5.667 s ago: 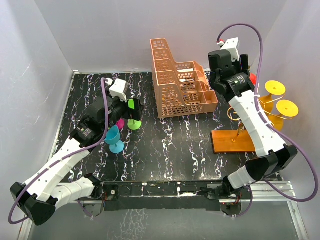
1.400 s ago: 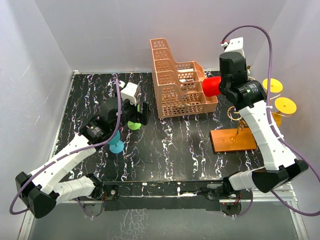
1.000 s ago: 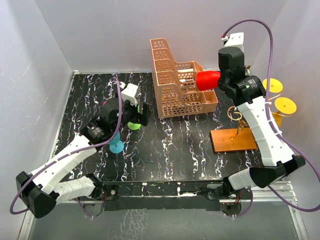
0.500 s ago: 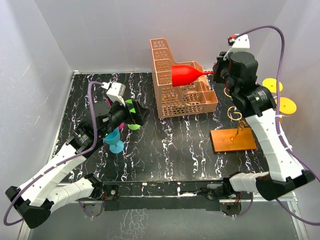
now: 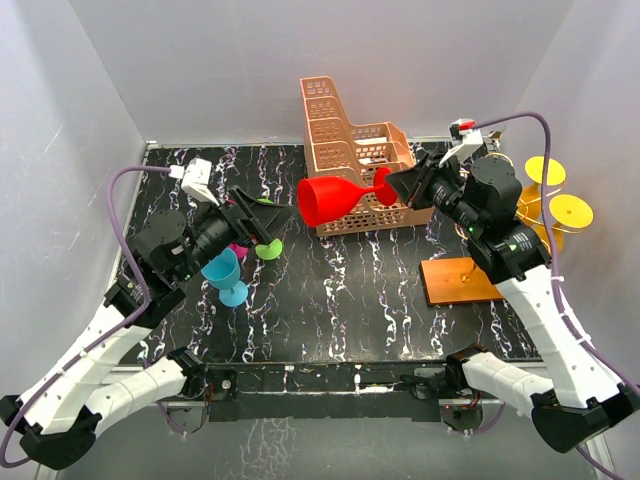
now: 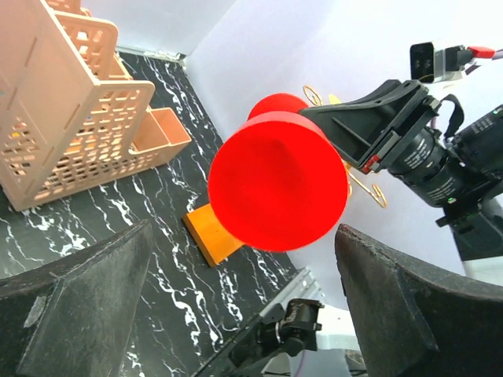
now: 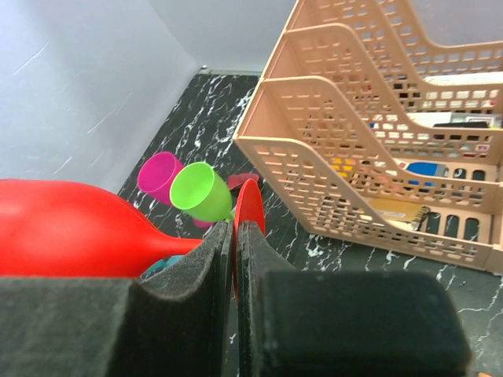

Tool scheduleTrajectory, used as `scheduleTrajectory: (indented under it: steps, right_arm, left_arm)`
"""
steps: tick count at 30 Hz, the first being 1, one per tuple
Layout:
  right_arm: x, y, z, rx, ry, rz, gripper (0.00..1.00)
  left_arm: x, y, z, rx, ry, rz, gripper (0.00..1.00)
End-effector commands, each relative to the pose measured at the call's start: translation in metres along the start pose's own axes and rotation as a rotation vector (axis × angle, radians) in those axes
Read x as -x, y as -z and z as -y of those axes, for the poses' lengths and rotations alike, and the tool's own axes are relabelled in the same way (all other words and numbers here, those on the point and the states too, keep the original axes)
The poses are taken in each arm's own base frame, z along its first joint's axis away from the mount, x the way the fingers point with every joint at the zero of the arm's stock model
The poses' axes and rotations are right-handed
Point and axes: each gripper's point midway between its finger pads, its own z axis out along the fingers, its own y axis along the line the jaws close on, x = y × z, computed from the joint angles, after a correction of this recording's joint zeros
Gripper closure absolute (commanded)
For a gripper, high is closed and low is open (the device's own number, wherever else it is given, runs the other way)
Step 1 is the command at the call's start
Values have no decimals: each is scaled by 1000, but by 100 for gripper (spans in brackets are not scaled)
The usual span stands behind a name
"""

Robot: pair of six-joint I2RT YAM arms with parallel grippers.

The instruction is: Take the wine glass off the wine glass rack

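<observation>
Far left, the left gripper point(image 5: 274, 221) hangs above the black marbled tabletop point(image 5: 350, 290), jaws spread wide and holding nothing, aimed to the right. Beneath it, close together, stand a teal plastic wine glass point(image 5: 224, 272), a lime-green plastic wine glass point(image 5: 268, 249) and a magenta plastic cup point(image 5: 240, 247).

In the middle, the red plastic wine glass point(image 5: 328, 200) is off the rack and in the air. It lies on its side with the bowl end toward my left arm. In the left wrist view the bowl sits framed between the open fingers, and I judge it not yet touched. Behind it stands the peach-orange plastic lattice basket point(image 5: 345, 135).

The right gripper point(image 5: 392, 186) is clamped tight on the glass's thin foot disc, pinched edge-on between the pads. Further right, the gold-wire wine glass rack on its flat orange-brown board point(image 5: 455, 282) carries two yellow plastic wine glasses point(image 5: 572, 213).

My worries from here:
- **Weak pinch:** a thin disc carries a long lever, so the bowl's weight could make the glass pivot or slide out of the pads.
- **Off-centre grab:** if I close the left jaws off-centre on that smooth, round bowl, it may squirt free and fall onto the cups below.
- **Early release:** letting go on the right before the left hold is sure would drop it outright.
- **Swinging back right:** that move risks snagging the wire hooks or knocking the yellow glasses.
</observation>
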Motion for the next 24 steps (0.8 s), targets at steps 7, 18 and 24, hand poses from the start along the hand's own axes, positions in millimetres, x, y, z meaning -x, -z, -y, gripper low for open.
scheduleTrajectory:
  steps: [7, 18, 24]
  right_arm:
    - [17, 16, -39, 198, -36, 108, 92]
    - [15, 21, -34, 183, 35, 116, 92]
    - [20, 23, -17, 94, 108, 144, 75]
  left_arm:
    - [-15, -14, 17, -64, 127, -92, 16]
    - [-37, -29, 15, -57, 93, -235, 74]
    - [-42, -23, 3, 13, 74, -266, 100]
